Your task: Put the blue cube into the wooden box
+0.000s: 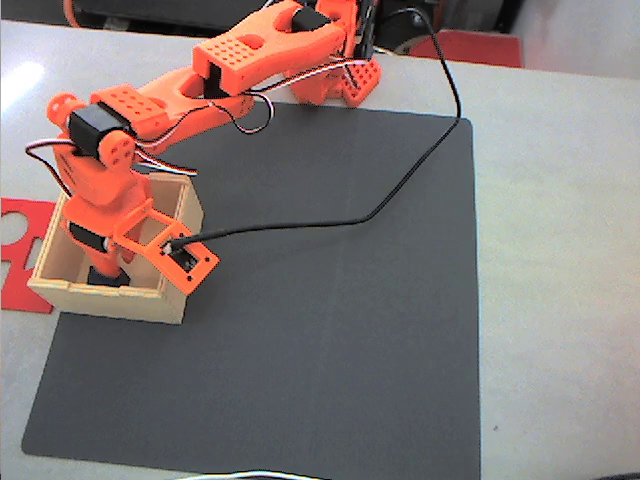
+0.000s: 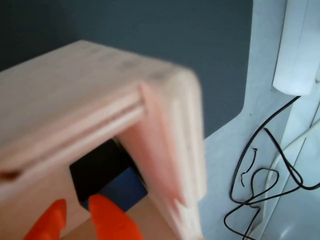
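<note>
We've got the gripper (image 2: 77,215) down inside the wooden box (image 1: 70,288), fingers nearly closed beside the released blue cube (image 2: 112,185); next, retract upward.

The blue cube (image 2: 112,182), dark navy and matte, lies inside the wooden box (image 1: 65,285), a pale, open-topped plywood square standing at the dark mat's left edge in the fixed view

Fixed view: dark grey mat (image 1: 330,330) lies under the gripper, extending right. Flat red cut-out piece (image 1: 18,240) just left of it. Black cable (image 1: 400,190) trails off right.
</note>
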`<act>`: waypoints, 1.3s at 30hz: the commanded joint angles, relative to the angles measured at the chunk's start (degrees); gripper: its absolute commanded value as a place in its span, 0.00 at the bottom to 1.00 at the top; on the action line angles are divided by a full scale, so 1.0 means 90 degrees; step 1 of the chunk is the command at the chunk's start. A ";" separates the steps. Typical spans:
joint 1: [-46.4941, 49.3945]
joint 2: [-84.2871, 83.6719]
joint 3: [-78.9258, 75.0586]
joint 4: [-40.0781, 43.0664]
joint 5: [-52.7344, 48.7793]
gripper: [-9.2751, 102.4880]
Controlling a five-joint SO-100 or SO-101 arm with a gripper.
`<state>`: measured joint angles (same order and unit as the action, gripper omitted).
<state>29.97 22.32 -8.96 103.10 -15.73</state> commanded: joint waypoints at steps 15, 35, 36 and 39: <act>-0.1025 0.5205 0.1826 0.0059 0.0117 0.08; -0.2080 1.5537 1.0010 -0.0674 -0.1074 0.08; -0.2119 1.5791 1.0205 -0.0645 -0.1123 0.08; -0.2295 1.6572 1.1025 -0.0664 -0.1338 0.08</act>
<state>10.55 166.82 85.17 97.12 -26.54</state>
